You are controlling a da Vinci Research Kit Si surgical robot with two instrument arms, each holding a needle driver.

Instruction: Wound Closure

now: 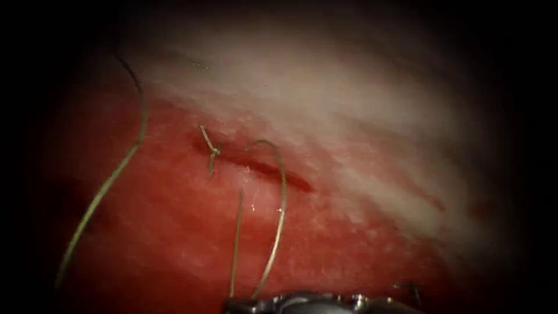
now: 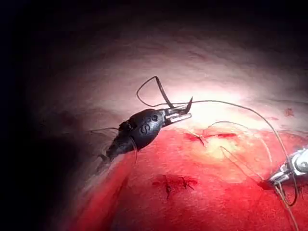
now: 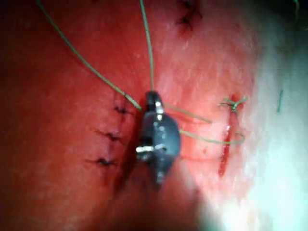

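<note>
Endoscope view shows the cut running from upper left to lower right across the tissue. A tied knot sits at its left end, and red fluid covers the tissue around it.

The thread rises in a loose arch from the far edge of the cut, just right of the knot. It then runs down toward the right tool at the bottom edge. A second strand starts at the near edge of the cut and runs almost parallel to the first, down to the same tool. Both strands lie roughly square to the line of the cut.

In the right wrist view the strands meet at the tip of the right tool. Its jaws appear closed on the thread, beside a row of finished stitches.

The left wrist view shows the left tool well apart from the cut, over the pale tissue. Its jaws are nearly closed on a thin dark curve that is probably the needle, held near its middle. Whether it is the needle or a dark loop of thread is not certain. It stands clear of the tissue.

From those jaws the thread sweeps in a long slack curve toward the right tool. The right tool is the nearer of the two to the cut, and it lies on the near side of it.
</note>
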